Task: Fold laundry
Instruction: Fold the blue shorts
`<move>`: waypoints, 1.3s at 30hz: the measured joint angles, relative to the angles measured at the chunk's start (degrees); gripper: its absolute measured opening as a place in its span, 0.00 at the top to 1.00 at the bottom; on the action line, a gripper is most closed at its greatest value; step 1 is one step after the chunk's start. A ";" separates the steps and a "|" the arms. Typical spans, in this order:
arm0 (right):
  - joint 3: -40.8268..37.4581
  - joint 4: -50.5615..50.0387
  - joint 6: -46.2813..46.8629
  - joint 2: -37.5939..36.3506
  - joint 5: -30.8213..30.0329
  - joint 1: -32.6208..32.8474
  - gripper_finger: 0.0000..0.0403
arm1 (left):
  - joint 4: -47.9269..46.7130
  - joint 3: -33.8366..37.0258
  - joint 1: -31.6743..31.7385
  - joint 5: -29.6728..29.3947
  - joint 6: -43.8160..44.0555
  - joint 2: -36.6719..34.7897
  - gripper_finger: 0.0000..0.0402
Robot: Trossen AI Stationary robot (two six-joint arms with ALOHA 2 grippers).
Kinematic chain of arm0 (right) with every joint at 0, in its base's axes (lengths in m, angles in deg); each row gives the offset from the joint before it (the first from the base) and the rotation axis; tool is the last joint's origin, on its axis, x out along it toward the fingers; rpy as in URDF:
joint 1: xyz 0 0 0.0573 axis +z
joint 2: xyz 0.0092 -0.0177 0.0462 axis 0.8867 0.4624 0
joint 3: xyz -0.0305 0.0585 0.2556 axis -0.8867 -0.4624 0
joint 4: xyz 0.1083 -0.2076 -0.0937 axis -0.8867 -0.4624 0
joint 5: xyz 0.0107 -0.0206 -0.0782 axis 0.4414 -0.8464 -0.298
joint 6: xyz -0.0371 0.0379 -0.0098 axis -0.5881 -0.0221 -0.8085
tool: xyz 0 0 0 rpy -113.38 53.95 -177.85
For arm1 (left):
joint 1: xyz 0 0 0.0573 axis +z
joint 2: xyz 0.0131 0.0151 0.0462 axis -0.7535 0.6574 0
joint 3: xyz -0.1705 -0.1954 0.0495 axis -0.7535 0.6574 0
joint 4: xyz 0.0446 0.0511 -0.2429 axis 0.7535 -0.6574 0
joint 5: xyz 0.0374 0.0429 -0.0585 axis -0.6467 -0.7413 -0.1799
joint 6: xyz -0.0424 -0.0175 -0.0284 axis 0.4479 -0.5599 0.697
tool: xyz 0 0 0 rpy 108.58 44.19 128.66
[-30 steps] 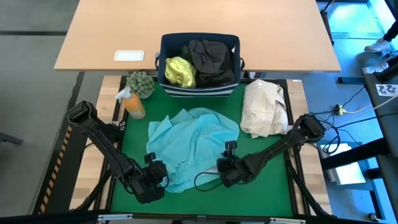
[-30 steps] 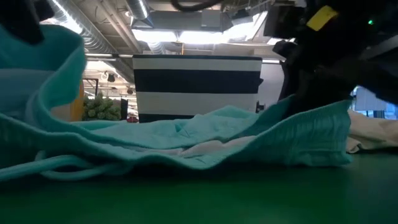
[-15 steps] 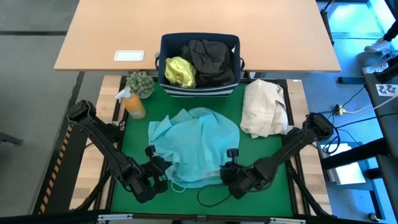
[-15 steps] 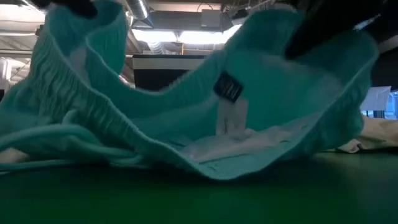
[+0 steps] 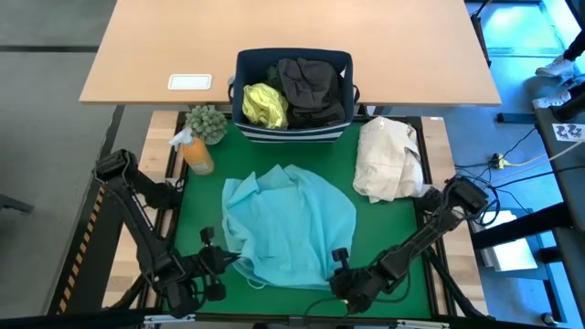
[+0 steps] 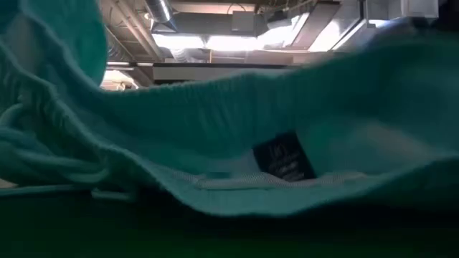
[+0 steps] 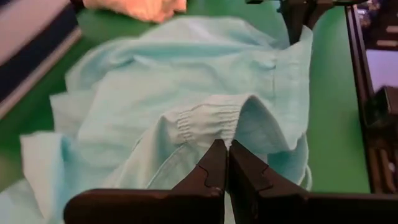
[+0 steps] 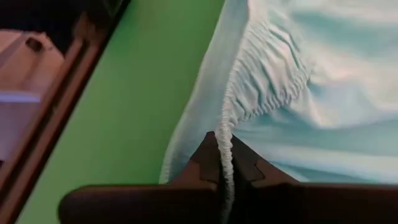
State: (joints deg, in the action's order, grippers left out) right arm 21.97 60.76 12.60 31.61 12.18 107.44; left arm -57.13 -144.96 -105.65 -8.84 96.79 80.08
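At the near edge of the green table mat (image 5: 187, 224), you see both grippers holding one soft turquoise cloth garment (image 5: 291, 224) by its gathered elastic hem. The left gripper (image 7: 226, 163) has its jaws together, pinched on a fold of that hem; the right gripper (image 8: 225, 163) has its jaws clamped on the elastic band itself. The garment lies rumpled across the middle of the mat, its near edge lifted between the two grippers.

Judge the task as barely begun: you have one garment gripped but not yet flattened or folded. Count three garments in view: this turquoise one, plus one bright yellow-green shirt (image 5: 263, 104) and one dark charcoal garment (image 5: 313, 89), both untouched in the single navy fabric bin (image 5: 245, 62) beyond the mat. One cream-beige cloth bundle (image 5: 388, 160) rests at the mat's right side.
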 joint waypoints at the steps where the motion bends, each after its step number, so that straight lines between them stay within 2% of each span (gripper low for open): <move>1: -0.15 0.76 0.05 0.87 0.38 -0.01 0.99 | -0.28 0.00 -0.06 1.55 0.64 0.00 1.00; 8: -0.04 2.80 0.15 3.47 3.14 -0.37 0.99 | -3.48 0.00 1.24 13.56 4.66 0.00 0.92; 16: -0.04 2.67 -0.32 3.49 3.49 -0.39 0.97 | -14.55 0.00 1.66 28.27 13.56 0.00 0.79; 19: -0.04 2.68 -0.33 3.51 3.54 -0.39 0.97 | -17.38 0.00 1.66 32.17 15.69 0.00 0.77; 26: -0.04 2.64 -0.37 3.54 4.21 -0.39 0.97 | -17.28 0.00 1.66 39.53 15.95 0.00 0.77; 29: 0.29 2.24 -0.80 3.56 6.14 -0.48 0.97 | -16.46 0.00 1.64 38.78 15.93 0.00 0.77; 34: 2.50 0.92 -2.34 3.76 10.31 -0.42 0.95 | -15.34 0.00 2.05 31.95 15.73 0.00 0.77; 39: 6.56 -2.50 -4.55 3.84 11.39 -0.36 0.82 | -15.31 0.00 3.80 26.17 13.78 0.00 0.77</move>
State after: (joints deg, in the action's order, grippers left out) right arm 28.53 58.26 8.04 35.45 23.57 107.08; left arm -72.44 -144.96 -101.85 17.33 110.58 80.08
